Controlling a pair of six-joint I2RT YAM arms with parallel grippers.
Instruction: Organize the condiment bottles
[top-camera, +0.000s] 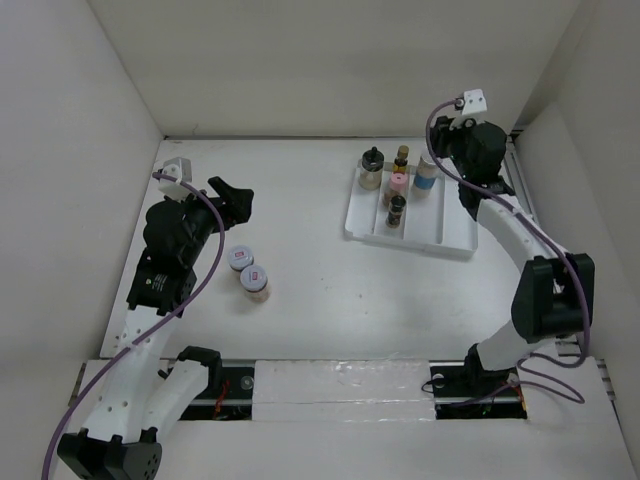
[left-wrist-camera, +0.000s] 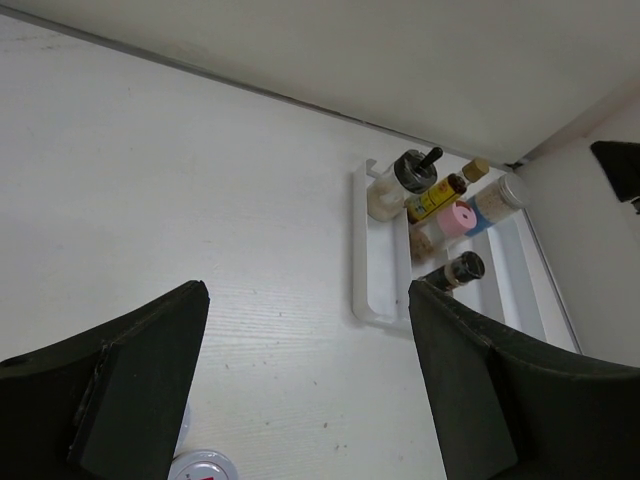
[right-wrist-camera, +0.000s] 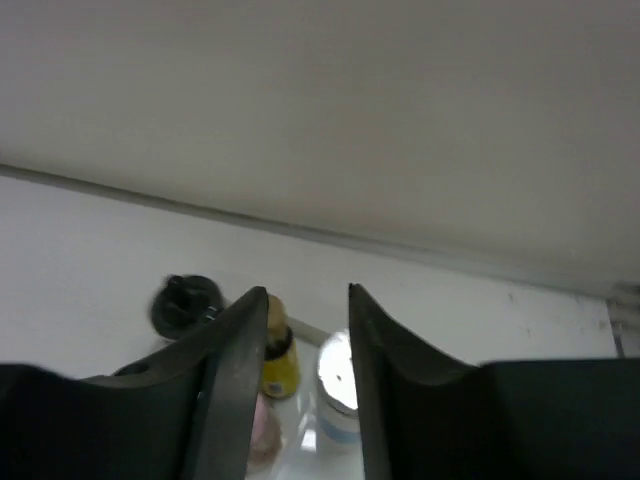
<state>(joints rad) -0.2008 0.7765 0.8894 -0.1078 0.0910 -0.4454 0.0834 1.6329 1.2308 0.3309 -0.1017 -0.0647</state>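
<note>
operator: how do the grippers stand?

manual: your left gripper (left-wrist-camera: 308, 300) is spread wide and holds nothing. it hangs over the table (top-camera: 300, 180), near the two loose jars. your right gripper (right-wrist-camera: 305, 310) is parted by a narrow gap only, with nothing clamped. it hovers over the far end of the tray (top-camera: 455, 228), above the silver-lidded jar (top-camera: 426, 176).

operator: where are the bottles?

manual: five stand in the tray: the silver-lidded jar, the knobbed black-lidded jar (top-camera: 372, 165), the yellow-label bottle (top-camera: 402, 158), the pink-lidded jar (top-camera: 398, 184) and the small black-lidded bottle (top-camera: 396, 210). the far white-lidded jar (top-camera: 240, 257) and the near white-lidded jar (top-camera: 253, 279) stand close together on the table, well left of the tray.
</note>
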